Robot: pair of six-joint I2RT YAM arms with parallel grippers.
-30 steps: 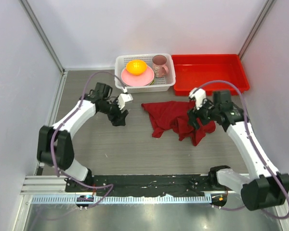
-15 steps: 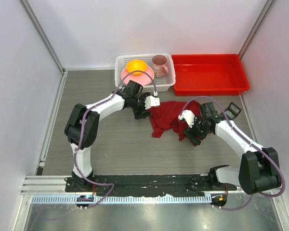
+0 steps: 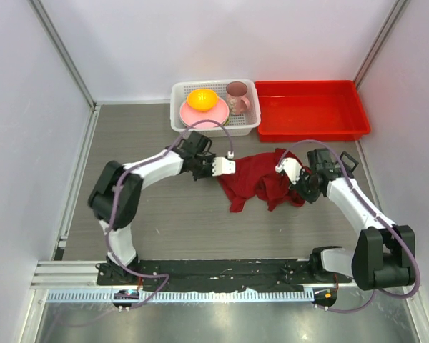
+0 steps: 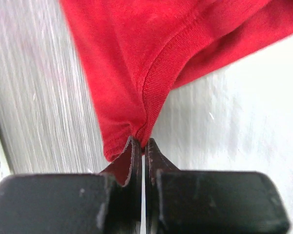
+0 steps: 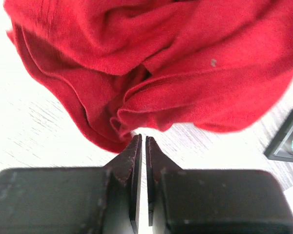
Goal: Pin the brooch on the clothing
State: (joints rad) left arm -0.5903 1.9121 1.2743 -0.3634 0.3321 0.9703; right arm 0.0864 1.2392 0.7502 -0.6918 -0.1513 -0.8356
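The clothing (image 3: pixel 261 182) is a dark red T-shirt lying crumpled on the table between the two arms. My left gripper (image 3: pixel 216 174) is at its left corner. In the left wrist view the left gripper (image 4: pixel 142 142) is shut on a pinch of the clothing (image 4: pixel 132 73), which tapers down into the fingertips beside a ribbed hem. My right gripper (image 3: pixel 297 189) is at the shirt's right side. Seen from the right wrist, the right gripper (image 5: pixel 142 138) has its jaws together, with only a thin slit between them. Its tips sit against a fold of the clothing (image 5: pixel 151 58), with no cloth showing in the slit. The brooch is out of view.
A white basket (image 3: pixel 214 84) holding a pink plate, an orange bowl and a pink cup stands at the back. A red tray (image 3: pixel 311 111) sits to its right. A small black framed object (image 3: pixel 347 163) lies on the table by the right arm.
Both grippers have closed. The left one reached the shirt's left corner and pinched it. The right one moved down and right along the shirt's right side, and the shirt has changed shape.
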